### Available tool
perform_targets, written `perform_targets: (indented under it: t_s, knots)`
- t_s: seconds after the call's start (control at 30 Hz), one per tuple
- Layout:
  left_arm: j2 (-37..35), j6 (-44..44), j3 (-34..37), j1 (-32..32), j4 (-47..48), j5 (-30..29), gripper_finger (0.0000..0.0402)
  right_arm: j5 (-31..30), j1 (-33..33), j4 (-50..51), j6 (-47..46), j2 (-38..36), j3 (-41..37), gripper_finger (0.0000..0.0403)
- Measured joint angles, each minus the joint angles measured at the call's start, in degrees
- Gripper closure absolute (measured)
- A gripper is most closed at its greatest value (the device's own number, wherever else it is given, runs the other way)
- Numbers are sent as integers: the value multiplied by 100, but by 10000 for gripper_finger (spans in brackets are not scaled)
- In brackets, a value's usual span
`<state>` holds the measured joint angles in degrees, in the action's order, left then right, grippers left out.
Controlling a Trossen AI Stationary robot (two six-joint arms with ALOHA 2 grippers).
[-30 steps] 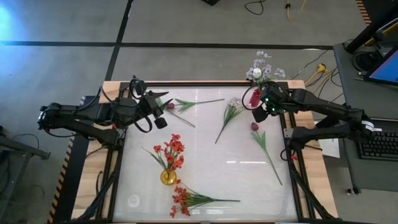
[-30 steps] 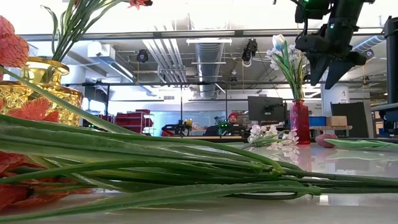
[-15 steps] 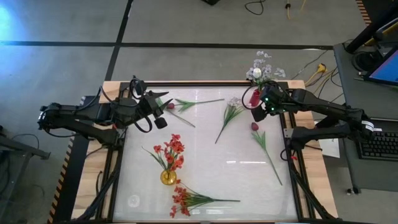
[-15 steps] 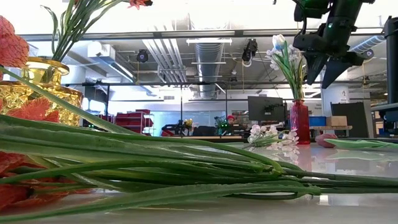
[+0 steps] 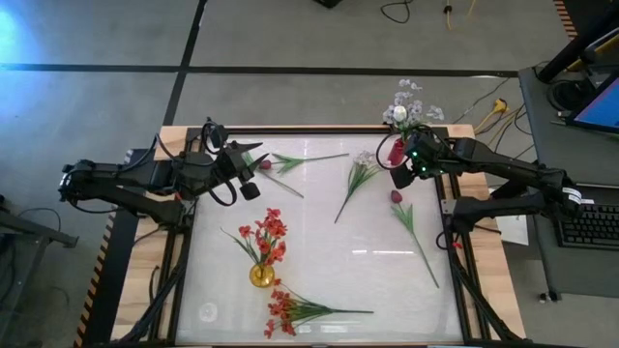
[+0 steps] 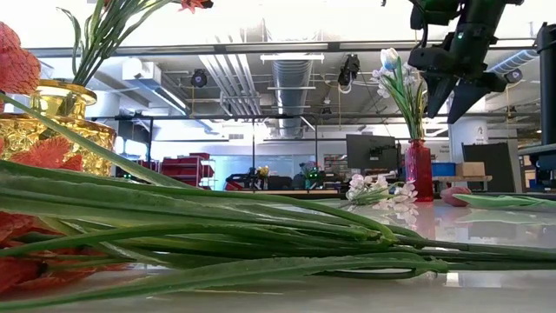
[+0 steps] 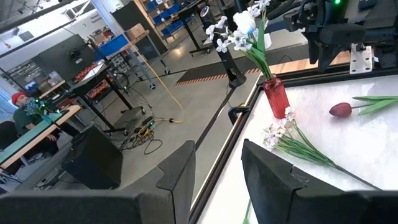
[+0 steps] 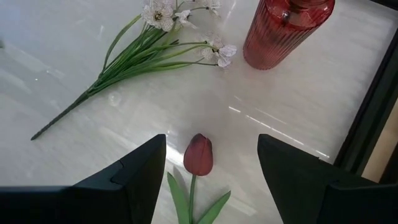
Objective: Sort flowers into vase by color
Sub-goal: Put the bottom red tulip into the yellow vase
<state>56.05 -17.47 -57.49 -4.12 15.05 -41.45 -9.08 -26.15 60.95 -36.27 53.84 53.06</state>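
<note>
Right gripper: the right gripper hangs above the far right corner of the white table, just beside the red ribbed glass vase; its fingers are spread wide with nothing between them, and the dark maroon tulip bud on its green stem lies on the table straight below the gap.

Left gripper: the left gripper waits over the far left side of the table, fingers parted and empty.

Flowers already placed: white and pale lavender blossoms with a white bud stand in the red vase; a red-orange spray stands in the gold vase near the front.

Flowers on the table: the maroon tulip, a white blossom spray lying beside the red vase, a second maroon tulip near the left gripper, and a loose red-orange spray at the front edge.

Step in hand: from where I stand, the right arm looks set to go down for the tulip.

Doing it well: I would close on the stem just behind the bud, not on the bud itself, with the fingers across the stem.

Watch for: the red vase is close, so I would keep the drop straight and clear of its wall.

Which vase: I cannot tell where maroon belongs.
</note>
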Motion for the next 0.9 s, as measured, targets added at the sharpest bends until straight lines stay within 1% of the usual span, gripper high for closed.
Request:
perform_targets:
  t_s: [0.37,0.47,0.73,0.77,0.83,0.9]
  knots:
    - [47,34,0,0,0,0,285,-7,0,-44,28,-2,-195,156]
    - [148,242,0,1,141,5,285,-4,0,-45,28,-2,-354,156]
    - [509,5,2,32,258,36,285,-2,0,-44,99,-2,-560,156]
    - [516,2,2,55,294,74,285,4,0,-44,109,-2,-560,156]
    - [509,4,2,112,331,356,285,29,2,-45,109,-2,-560,156]
    - [478,78,2,176,381,909,287,99,2,-46,106,-2,-560,156]
